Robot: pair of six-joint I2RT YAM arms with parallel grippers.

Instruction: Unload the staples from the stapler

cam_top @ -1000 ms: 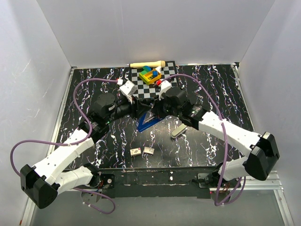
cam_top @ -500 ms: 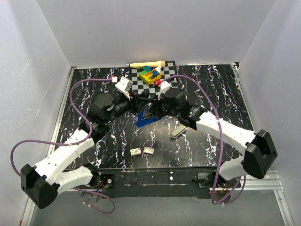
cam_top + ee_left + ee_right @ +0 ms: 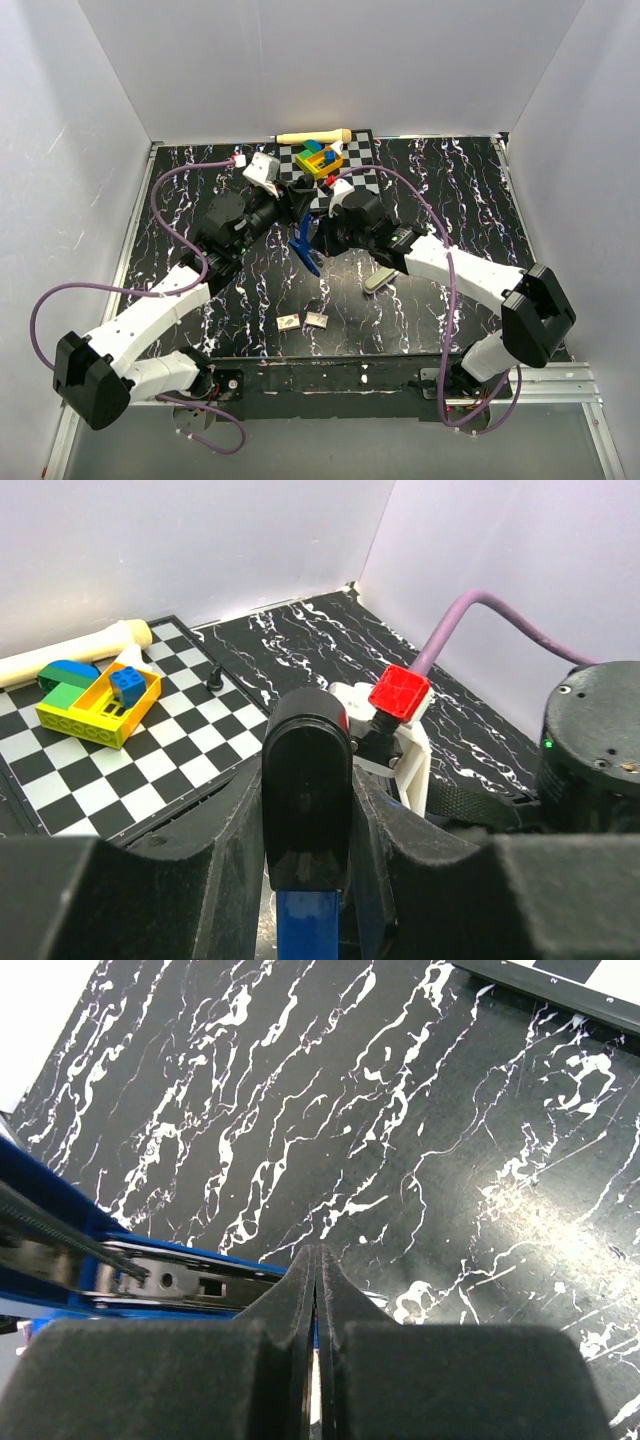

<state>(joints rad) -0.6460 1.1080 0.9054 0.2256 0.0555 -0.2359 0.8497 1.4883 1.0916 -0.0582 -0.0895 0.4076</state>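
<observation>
Tipped steeper since a second ago, the stapler hangs mid-frame over the desk. Left claw clamps its black end. Right claw is shut beside its blue edge, holding nothing.

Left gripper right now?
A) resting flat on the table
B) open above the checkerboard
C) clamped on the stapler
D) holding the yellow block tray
C: in the left wrist view, the left gripper has its fingers pressed against both sides of the stapler, at its black end.
</observation>
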